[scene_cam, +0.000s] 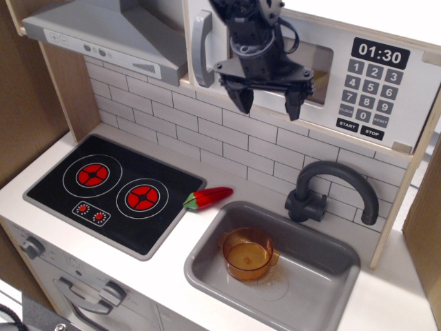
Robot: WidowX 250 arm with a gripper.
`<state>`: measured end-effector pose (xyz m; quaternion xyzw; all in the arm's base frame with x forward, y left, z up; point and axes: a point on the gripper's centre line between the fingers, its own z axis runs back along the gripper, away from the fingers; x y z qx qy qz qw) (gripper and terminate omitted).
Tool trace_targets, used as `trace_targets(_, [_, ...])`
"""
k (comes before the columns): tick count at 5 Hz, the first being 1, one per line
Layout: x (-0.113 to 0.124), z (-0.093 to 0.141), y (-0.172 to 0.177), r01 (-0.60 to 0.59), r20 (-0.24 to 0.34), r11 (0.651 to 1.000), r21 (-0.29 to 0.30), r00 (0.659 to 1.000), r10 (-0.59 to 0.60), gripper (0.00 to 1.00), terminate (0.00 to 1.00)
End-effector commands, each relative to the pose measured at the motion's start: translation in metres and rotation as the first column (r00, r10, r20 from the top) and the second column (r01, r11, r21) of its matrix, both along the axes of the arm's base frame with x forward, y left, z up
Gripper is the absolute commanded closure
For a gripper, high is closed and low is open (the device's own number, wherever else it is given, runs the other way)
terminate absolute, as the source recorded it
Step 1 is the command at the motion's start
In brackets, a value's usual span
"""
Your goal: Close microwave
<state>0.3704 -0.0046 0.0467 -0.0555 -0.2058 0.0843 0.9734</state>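
Observation:
The microwave sits at the top right, with a black keypad reading 01:30. Its white-grey door lies flat against the cabinet front. The grey vertical bar handle is at the door's left edge. My gripper hangs in front of the door window, fingers pointing down and spread apart, holding nothing. The arm hides most of the window. The fingertips reach down over the white tile wall just below the door.
A grey range hood sits at the upper left. Below are a black hob, a red toy pepper, a grey sink holding an orange pot, and a black tap.

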Motion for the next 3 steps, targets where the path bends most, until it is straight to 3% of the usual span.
trace_targets(1, [-0.0367, 0.0363, -0.0048, 0.061, 0.027, 0.998, -0.021, 0.998, -0.06, 0.0, 0.0])
trace_targets(2, [-0.0367, 0.0363, -0.0048, 0.061, 0.027, 0.998, -0.021, 0.998, -0.06, 0.0, 0.0])
trace_targets(3, [-0.0367, 0.0363, -0.0048, 0.061, 0.027, 0.998, -0.021, 0.998, -0.06, 0.0, 1.0])
